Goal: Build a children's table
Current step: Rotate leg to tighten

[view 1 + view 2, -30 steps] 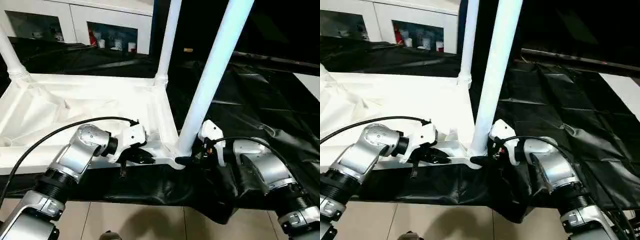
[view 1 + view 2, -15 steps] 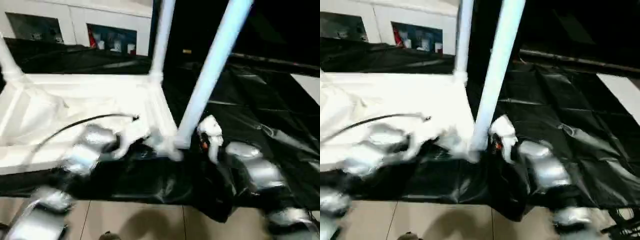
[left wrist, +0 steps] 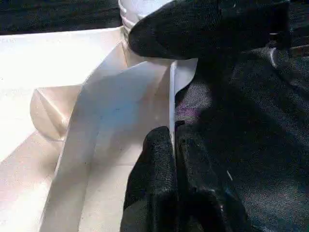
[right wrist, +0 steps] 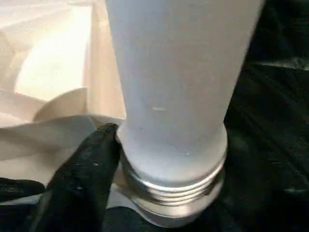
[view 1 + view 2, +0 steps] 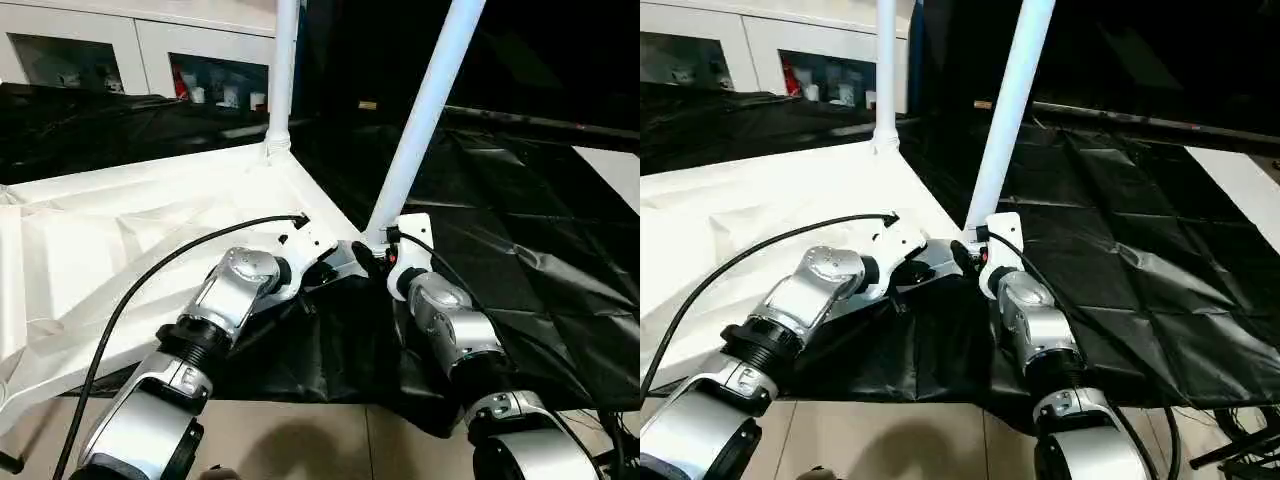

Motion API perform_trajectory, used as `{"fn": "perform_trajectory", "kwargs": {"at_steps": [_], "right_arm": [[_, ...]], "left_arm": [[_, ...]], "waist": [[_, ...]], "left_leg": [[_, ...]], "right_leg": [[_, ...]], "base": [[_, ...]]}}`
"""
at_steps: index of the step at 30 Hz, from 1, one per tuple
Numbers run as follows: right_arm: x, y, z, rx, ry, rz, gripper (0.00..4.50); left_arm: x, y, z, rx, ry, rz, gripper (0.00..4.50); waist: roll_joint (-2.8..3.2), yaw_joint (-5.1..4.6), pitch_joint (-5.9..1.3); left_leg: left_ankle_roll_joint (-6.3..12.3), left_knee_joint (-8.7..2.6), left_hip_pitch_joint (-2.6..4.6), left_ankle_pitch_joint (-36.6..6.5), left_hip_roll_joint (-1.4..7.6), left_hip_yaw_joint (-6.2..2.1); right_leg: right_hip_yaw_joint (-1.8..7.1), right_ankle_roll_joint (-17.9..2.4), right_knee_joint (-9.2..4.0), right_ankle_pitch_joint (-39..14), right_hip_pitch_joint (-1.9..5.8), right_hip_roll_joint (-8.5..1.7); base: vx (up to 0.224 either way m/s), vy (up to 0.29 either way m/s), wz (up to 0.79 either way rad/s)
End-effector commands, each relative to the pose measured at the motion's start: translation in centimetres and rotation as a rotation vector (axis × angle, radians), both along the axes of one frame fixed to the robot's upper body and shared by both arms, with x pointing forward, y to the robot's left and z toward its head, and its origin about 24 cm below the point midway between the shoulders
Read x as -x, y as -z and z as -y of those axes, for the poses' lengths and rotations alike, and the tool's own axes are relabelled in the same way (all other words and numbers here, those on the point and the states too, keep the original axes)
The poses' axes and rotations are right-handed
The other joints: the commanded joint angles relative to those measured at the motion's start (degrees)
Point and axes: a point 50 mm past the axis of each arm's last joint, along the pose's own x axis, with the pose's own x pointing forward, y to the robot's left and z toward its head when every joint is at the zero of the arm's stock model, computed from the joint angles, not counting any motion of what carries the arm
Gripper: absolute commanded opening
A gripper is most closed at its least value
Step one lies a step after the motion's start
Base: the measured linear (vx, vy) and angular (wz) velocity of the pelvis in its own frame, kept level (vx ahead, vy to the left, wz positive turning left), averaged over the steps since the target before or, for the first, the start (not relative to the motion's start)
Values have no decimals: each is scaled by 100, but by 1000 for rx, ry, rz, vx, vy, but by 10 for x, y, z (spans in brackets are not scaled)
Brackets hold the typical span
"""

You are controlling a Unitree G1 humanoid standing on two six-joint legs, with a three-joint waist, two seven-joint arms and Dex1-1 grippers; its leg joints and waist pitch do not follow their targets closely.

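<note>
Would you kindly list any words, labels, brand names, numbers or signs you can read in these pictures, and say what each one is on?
No text can be read anywhere.
Tabletop and the two upright legs: plain white, no label or number.
Left gripper and right gripper: no markings to read.
Items in the cabinet behind the glass: too small to tell whether they carry any print.
Black cloth: no print.

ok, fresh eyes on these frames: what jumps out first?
The white leg rising at a slant from the near corner of the upturned white tabletop, thread exposed above the socket. Both grippers crowd that corner: the left gripper pinches the tabletop's rim, the right gripper sits at the leg's base. A second leg stands at the far corner.
</note>
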Motion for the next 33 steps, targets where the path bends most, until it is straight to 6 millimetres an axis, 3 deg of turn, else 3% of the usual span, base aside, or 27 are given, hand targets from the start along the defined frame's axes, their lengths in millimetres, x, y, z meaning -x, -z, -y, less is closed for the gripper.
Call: {"fn": "perform_trajectory", "kwargs": {"at_steps": [1,3,4,5,7,8,10,11,13,21,27,33], "right_arm": [[4,-3,-29,-61,-116,-5,380],[3,-6,-15,-24,-170,30,387],[4,-10,0,21,-234,64,400],[4,-10,0,21,-234,64,412],[6,-16,20,90,-324,95,432],[7,-16,20,91,-327,95,437],[14,-20,40,147,-477,90,444],[15,-21,41,151,-494,88,444],[22,-23,49,186,-600,75,444],[33,-25,55,208,-784,31,444],[34,-27,48,190,-822,46,444],[35,-28,45,161,-856,48,444]], "left_arm": [[8,10,17,30,52,-21,0],[10,12,7,11,81,-32,0],[12,13,-3,0,120,-39,0],[12,13,-3,0,120,-39,0],[16,12,-15,-9,179,-51,0],[16,12,-15,-9,180,-52,0],[22,10,-26,-10,249,-82,0],[23,9,-27,-8,259,-84,0],[29,5,-30,16,335,-101,0],[39,-2,-33,18,457,-134,0],[40,-6,-33,25,480,-138,0],[42,-7,-33,26,496,-146,0]], "waist": [[88,-20,-312],[103,-27,-311],[80,8,-321],[80,8,-321],[82,17,-318],[84,18,-321],[134,21,-337],[118,19,-343],[136,40,-338],[151,38,-357],[162,41,-343],[151,39,-353]], "left_leg": [[-154,-387,60,-2133,-2,10],[-148,-390,56,-2164,-2,8],[-96,-390,41,-2087,0,-2],[-96,-390,41,-2087,0,-2],[-26,-383,19,-1864,2,24],[-11,-381,14,-1823,3,29],[0,-372,26,-1626,21,30],[45,-372,17,-1595,28,30],[108,-353,18,-1457,21,54],[154,-345,48,-1378,38,64],[91,-358,46,-1511,34,61],[97,-352,41,-1422,33,60]], "right_leg": [[206,-585,-600,-2209,168,-313],[207,-586,-603,-2240,166,-310],[192,-536,-617,-2191,224,-306],[192,-536,-617,-2191,224,-306],[209,-638,-581,-1882,226,-306],[212,-661,-575,-1855,230,-307],[217,-825,-520,-1436,235,-296],[210,-865,-513,-1319,267,-284],[219,-986,-480,-1028,260,-280],[214,-1196,-435,-656,268,-275],[218,-1148,-462,-936,267,-290],[214,-1182,-437,-746,278,-281]], "base": [[0,0,0],[0,0,0],[0,0,0],[0,0,0],[0,0,0],[0,0,0],[0,0,0],[0,0,0],[0,0,0],[0,0,0],[0,0,0],[0,0,0]]}}
